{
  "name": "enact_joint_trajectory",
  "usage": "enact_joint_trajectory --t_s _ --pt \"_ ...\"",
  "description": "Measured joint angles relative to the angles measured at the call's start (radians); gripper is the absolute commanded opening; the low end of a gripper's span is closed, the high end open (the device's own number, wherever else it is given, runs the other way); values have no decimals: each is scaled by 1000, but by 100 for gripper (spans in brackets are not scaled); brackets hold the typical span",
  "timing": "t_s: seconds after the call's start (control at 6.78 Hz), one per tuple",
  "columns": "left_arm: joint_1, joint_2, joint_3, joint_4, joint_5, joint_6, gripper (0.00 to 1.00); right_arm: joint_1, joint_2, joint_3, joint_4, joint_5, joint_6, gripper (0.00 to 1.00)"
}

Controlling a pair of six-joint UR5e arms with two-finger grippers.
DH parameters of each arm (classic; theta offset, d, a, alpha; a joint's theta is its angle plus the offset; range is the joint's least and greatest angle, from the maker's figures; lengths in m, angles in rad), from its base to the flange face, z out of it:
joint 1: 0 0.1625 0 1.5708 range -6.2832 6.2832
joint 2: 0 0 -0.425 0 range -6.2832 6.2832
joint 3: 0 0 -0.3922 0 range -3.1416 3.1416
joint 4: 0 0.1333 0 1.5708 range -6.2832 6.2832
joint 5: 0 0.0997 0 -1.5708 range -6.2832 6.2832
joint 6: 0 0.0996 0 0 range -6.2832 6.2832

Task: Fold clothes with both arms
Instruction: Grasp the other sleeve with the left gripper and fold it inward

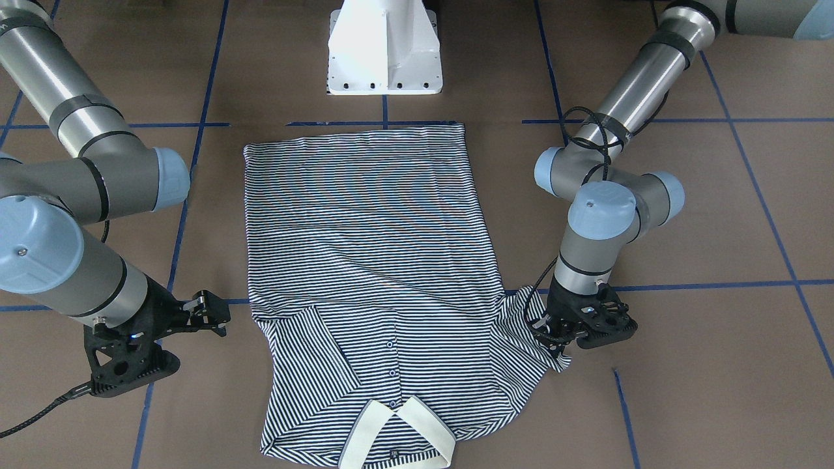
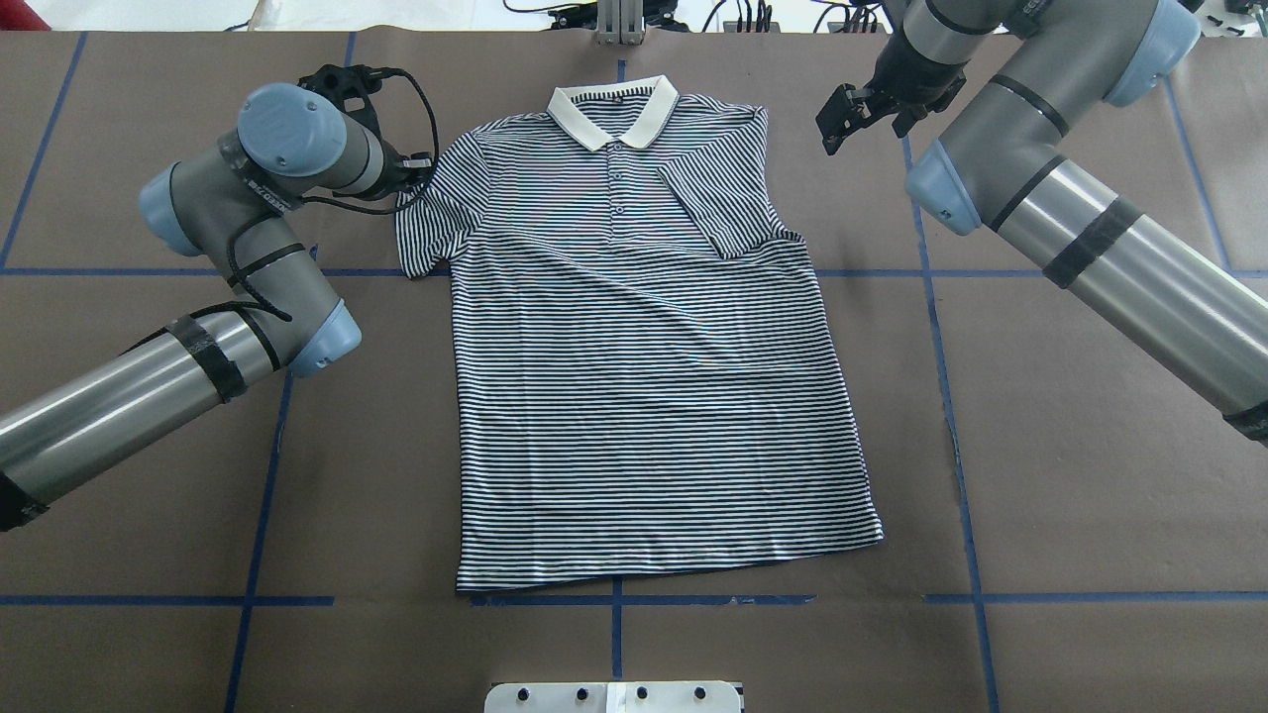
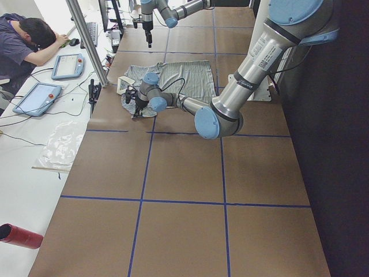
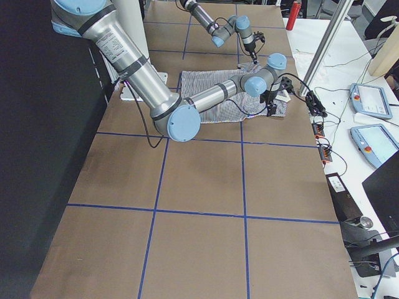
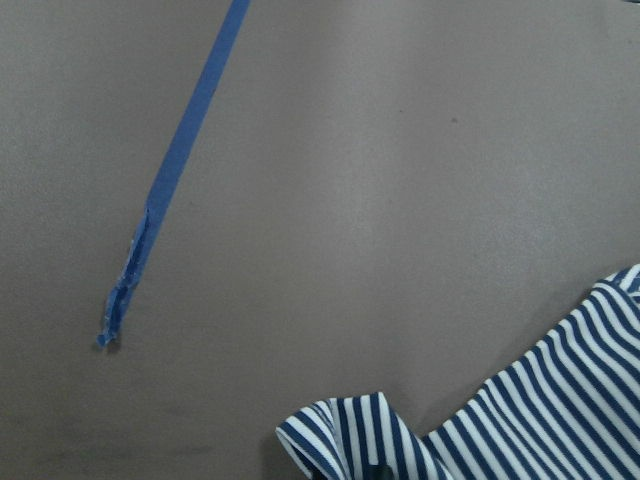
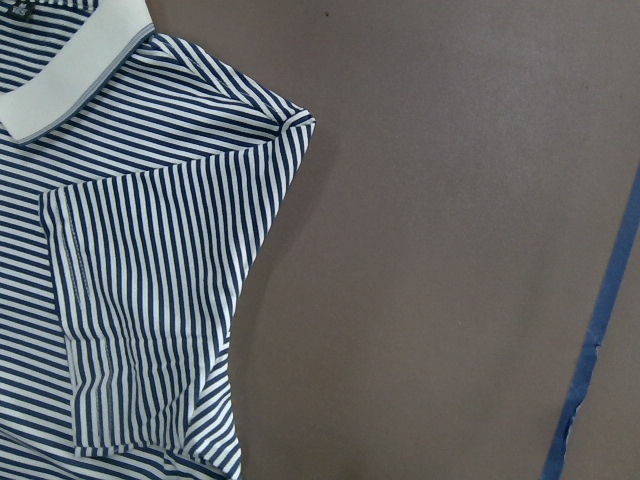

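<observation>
**A:** What is everything sitting on?

**B:** A counter (image 2: 1090, 475) covered in brown paper, marked into squares with blue tape (image 2: 149, 600). A white pedestal base (image 1: 384, 52) stands at the robot's edge.

**A:** Count things for me.

**B:** One striped polo shirt (image 2: 644, 396) lies flat in the middle, with its cream collar (image 2: 649, 121) away from the robot and three buttons on the placket. There are two arms. The left arm (image 1: 599, 215) has its jaws pinched on the edge of the spread-out sleeve (image 1: 521, 326). The right arm (image 1: 65, 260) holds its jaws apart and empty, just beside the other shoulder, where the folded sleeve (image 2: 713, 203) lies over the chest.

**A:** Do the side views add anything?

**B:** Yes. They show a second, white counter (image 3: 23, 190) alongside, with two tablets (image 3: 68, 65) on it and a person (image 3: 23, 40) leaning over it, plus a red cylinder (image 3: 20, 236). The left wrist view shows the sleeve's fabric curled up off the paper.
</observation>
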Motion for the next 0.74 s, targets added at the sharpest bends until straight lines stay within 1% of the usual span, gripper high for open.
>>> enact_joint_trajectory --t_s 0.15,0.29,0.44,0.59,0.74 --pt "0 -17 -59 83 -1 -14 0 0 -16 -3 26 -1 0 100" --pt "7 -63 -103 181 0 -70 0 0 -36 -7 66 -3 0 100" --pt "34 -130 -89 238 5 -165 0 0 -47 -9 87 -3 0 100" --pt "74 -206 -15 251 31 -254 53 0 -52 -9 95 -3 1 100" --pt "104 -264 76 218 82 -320 100 0 -53 -9 98 -3 2 100"
